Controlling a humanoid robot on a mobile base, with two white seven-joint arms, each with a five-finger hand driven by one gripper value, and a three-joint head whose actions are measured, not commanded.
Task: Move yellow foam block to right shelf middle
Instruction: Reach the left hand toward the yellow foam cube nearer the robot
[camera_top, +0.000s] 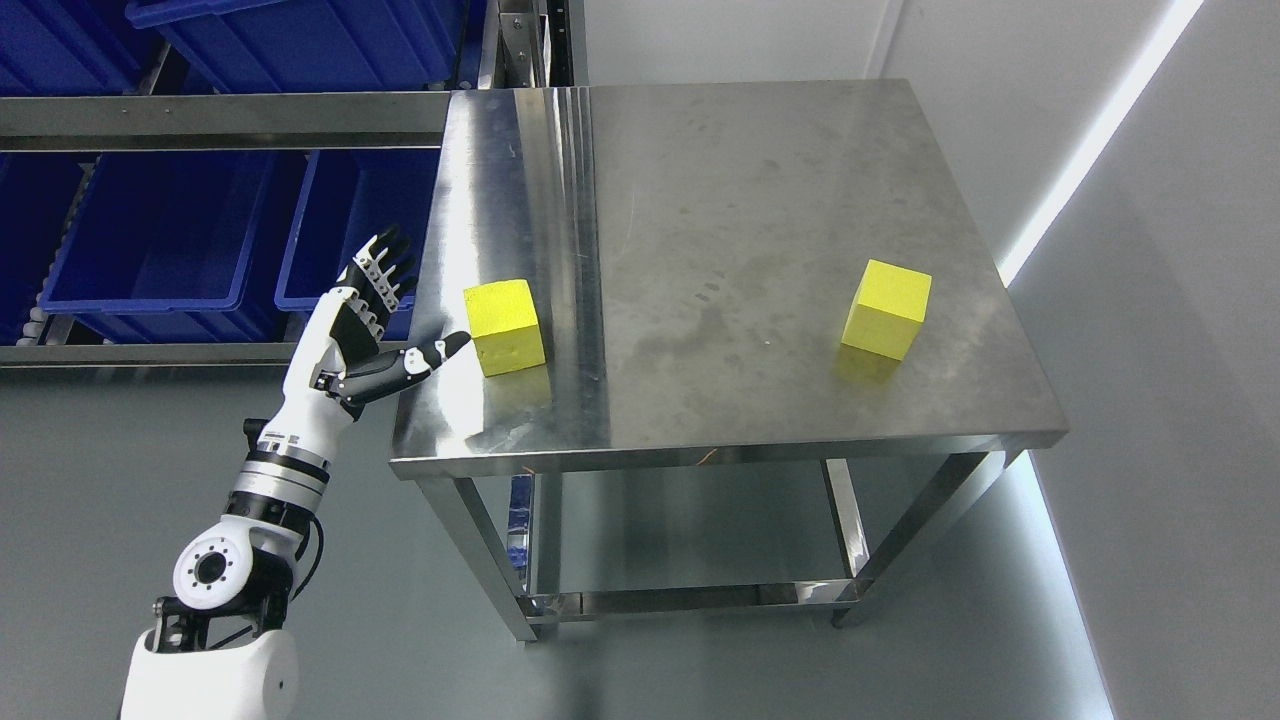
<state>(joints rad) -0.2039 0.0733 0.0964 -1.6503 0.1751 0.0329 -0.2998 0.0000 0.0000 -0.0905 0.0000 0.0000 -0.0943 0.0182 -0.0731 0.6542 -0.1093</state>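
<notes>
Two yellow foam blocks rest on the steel table (740, 200). One block (505, 326) sits near the table's left edge, the other block (887, 308) near its right side. My left hand (385, 315) is raised just left of the nearer block, fingers spread and holding nothing. Its thumb (440, 350) reaches over the table edge, a short gap from the block's left face. The right arm does not show.
A metal shelf rack (220, 118) with blue bins (165, 235) stands at the left, behind my hand. The table has lower crossbars (690, 545). A white wall runs along the right, and grey floor lies below.
</notes>
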